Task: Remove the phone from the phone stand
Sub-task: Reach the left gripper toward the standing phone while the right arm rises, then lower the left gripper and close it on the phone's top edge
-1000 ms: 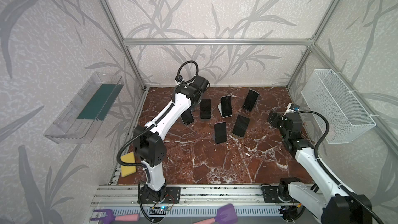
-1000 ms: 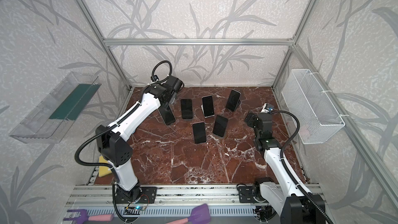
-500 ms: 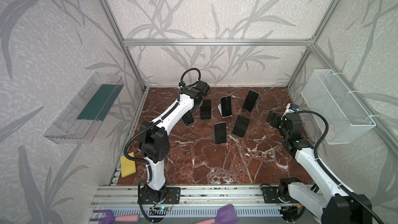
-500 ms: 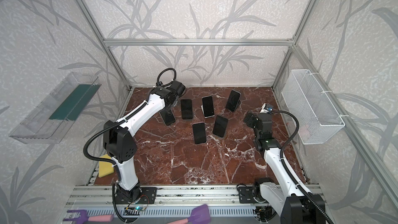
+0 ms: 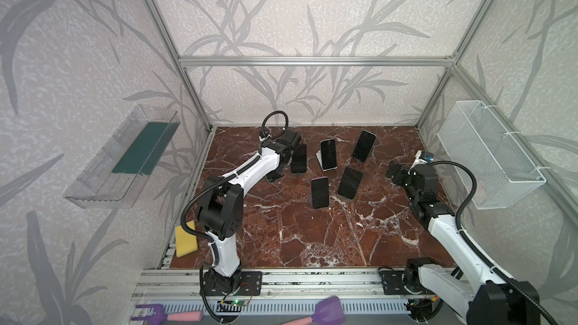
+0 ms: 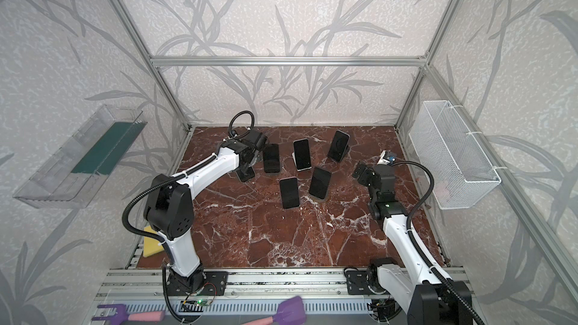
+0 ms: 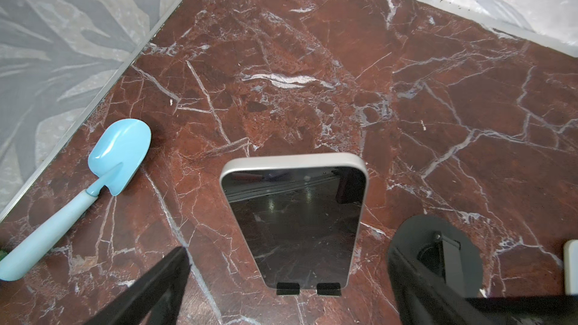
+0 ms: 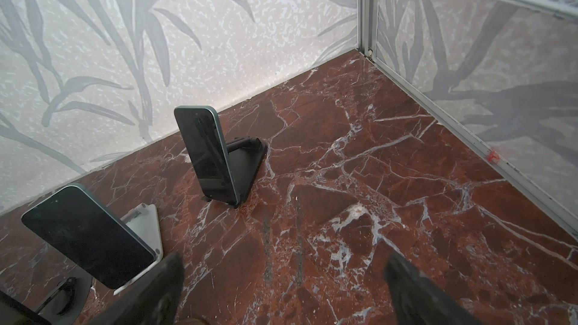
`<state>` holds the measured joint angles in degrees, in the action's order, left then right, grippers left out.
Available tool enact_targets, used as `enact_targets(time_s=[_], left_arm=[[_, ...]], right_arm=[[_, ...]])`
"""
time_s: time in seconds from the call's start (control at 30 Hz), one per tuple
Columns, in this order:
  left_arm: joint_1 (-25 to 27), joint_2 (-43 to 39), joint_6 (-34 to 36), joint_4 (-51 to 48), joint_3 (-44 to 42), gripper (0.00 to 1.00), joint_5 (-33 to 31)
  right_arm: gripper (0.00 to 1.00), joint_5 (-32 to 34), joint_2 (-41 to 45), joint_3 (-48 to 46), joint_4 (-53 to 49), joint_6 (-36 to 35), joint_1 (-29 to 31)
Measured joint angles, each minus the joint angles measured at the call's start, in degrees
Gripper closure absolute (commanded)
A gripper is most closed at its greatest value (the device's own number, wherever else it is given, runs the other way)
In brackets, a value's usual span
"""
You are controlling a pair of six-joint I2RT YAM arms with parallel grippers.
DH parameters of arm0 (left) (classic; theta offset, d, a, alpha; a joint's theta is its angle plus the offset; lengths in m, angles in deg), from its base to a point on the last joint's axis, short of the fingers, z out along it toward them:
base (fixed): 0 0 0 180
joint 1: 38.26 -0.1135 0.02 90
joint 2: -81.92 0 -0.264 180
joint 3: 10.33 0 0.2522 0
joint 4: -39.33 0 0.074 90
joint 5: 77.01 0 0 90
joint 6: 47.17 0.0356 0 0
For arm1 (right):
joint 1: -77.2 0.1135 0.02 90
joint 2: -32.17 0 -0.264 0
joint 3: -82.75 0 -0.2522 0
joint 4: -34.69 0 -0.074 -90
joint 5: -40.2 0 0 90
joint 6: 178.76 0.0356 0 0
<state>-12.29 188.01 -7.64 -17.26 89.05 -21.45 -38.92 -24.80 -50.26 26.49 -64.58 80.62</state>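
Observation:
Several dark-screened phones lean on stands on the red marble floor point(image 5: 312, 239). In the left wrist view a silver-rimmed phone point(image 7: 297, 214) rests on two black hooks of its phone stand point(image 7: 308, 289). My left gripper point(image 7: 287, 254) is open, one finger on each side of the phone and clear of it. In a top view the arm hides most of this phone point(image 6: 245, 175). My right gripper point(image 5: 394, 171) point(image 8: 281, 259) is open over bare floor at the right. A phone on a black stand point(image 8: 209, 157) and one on a white stand point(image 8: 87, 236) lie ahead of it.
A blue toy shovel point(image 7: 119, 154) lies by the left wall near the phone. A round black stand base point(image 7: 434, 245) sits close beside my left gripper. A yellow sponge point(image 5: 185, 239) is at front left. A wire basket point(image 5: 491, 154) hangs on the right wall and a clear shelf point(image 5: 122, 157) on the left.
My right gripper has opened wider and hardly moved. My left wrist has come down over the back-left phones, and its jaws have stayed open.

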Motion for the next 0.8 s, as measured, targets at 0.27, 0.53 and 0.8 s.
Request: enact_targets(time_s=[0.27, 0.53, 0.8], left_arm=[[-0.55, 0.00, 2.47, 3.37, -1.88, 0.01, 1.05], [-0.55, 0.02, 2.51, 5.95, -3.02, 0.01, 1.11], [-0.57, 0.11, 3.56, 9.40, -6.56, 0.01, 1.16]], right_arm=[[0.01, -0.50, -0.50, -0.33, 0.74, -0.11, 0.02], [0.01, -0.44, -0.94, -0.37, 0.87, -0.22, 0.00], [0.01, 0.02, -0.94, -0.74, 1.16, -0.22, 0.00]])
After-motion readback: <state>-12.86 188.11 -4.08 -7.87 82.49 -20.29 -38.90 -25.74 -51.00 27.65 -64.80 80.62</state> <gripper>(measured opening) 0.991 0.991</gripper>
